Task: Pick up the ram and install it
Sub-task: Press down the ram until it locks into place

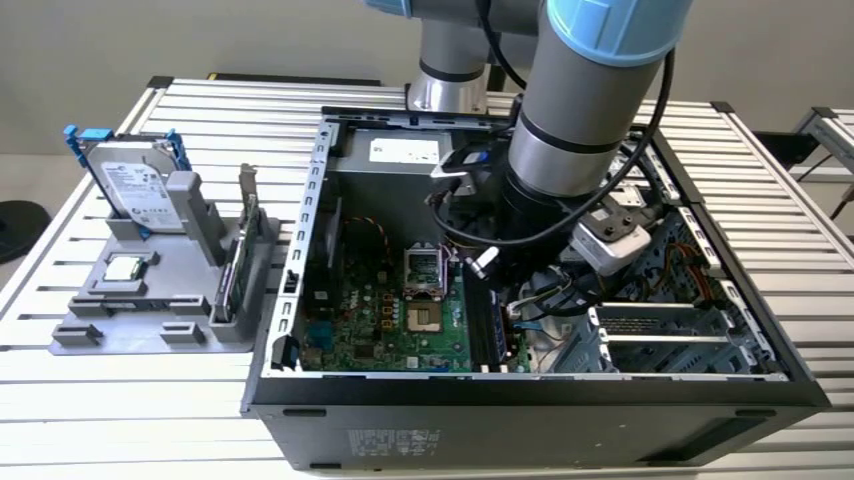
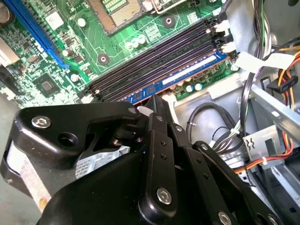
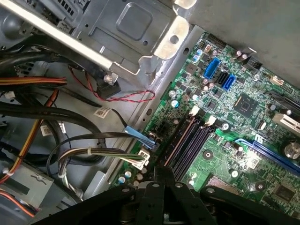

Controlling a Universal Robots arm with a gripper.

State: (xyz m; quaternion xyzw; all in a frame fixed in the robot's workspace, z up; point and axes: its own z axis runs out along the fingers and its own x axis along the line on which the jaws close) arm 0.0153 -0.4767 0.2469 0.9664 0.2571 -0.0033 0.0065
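Robot arm reaches into open computer case (image 1: 287, 330). Ram (image 2: 180, 77), blue stick with pale label, print unreadable, stands in outermost memory slot on green motherboard (image 2: 140, 37). Gripper (image 2: 151, 104) sits at ram's top edge; finger opening and hold cannot be told.

Hard drive (image 1: 134, 190) in grey holder outside case, label unreadable.

One open black computer case (image 1: 534, 400), one green motherboard (image 1: 387, 330), one silver hard drive (image 1: 134, 185), one grey plastic holder tray (image 1: 134, 335), one slatted metal worktop (image 1: 80, 400).

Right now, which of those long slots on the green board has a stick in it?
The outermost memory slot, on the side away from the CPU socket. The blue ram stands in it, just ahead of the gripper. The black slots beside it are empty.
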